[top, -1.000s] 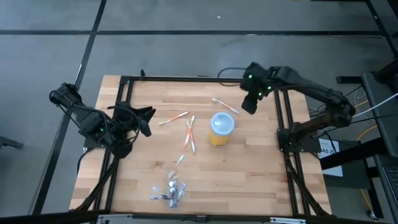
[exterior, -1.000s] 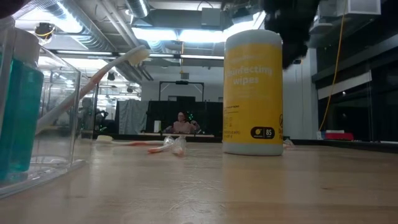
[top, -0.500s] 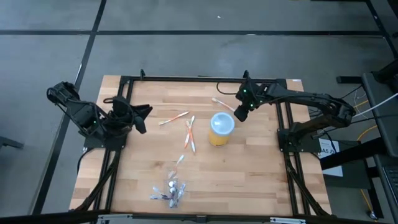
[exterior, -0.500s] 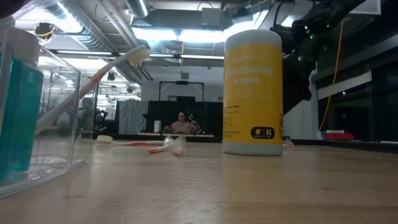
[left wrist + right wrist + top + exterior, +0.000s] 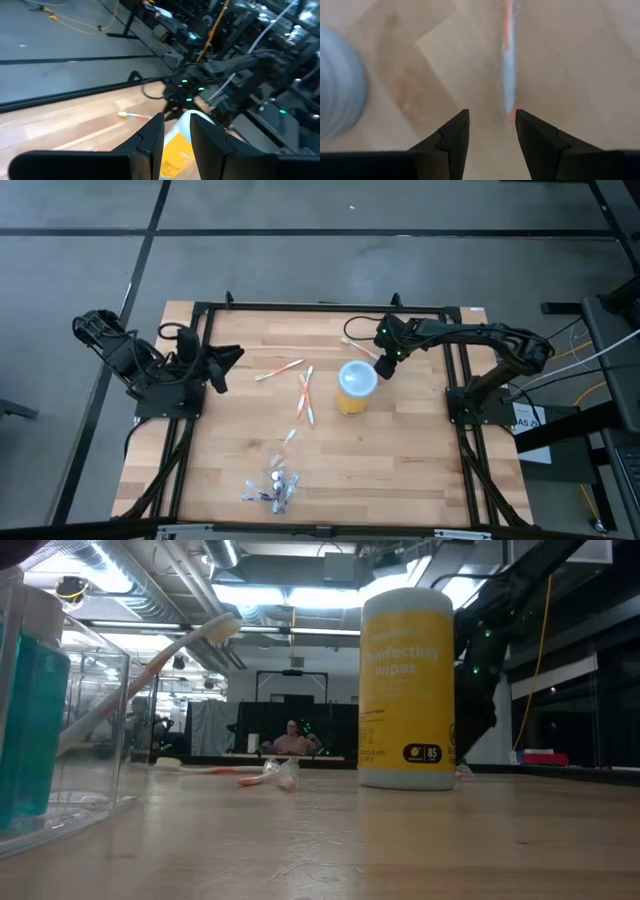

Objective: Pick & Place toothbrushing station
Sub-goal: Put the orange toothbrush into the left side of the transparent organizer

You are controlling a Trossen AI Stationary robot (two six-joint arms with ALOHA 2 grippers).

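A white and orange toothbrush (image 5: 352,344) lies flat near the table's far edge, beside the yellow canister with a pale-blue lid (image 5: 355,387). My right gripper (image 5: 381,368) hangs open just above the brush's right end, pointing down. In the right wrist view the brush (image 5: 508,75) runs ahead of the open fingers (image 5: 491,112), touching neither. More toothbrushes (image 5: 303,393) lie mid-table. A clear pouch with small tubes (image 5: 272,488) lies by the near edge. My left gripper (image 5: 222,358) is open and holds nothing, raised at the left (image 5: 176,120).
The canister (image 5: 407,690) stands close to my right gripper, on its near-left side, and the lid (image 5: 340,100) shows beside the fingers. A black frame rail (image 5: 320,307) runs along the far edge. Bare wood (image 5: 420,460) lies to the near right.
My right gripper has come down from well above the table to just over the far toothbrush, shifting a little toward the table's left and staying open. My left arm has drawn back slightly toward the left edge and risen a little.
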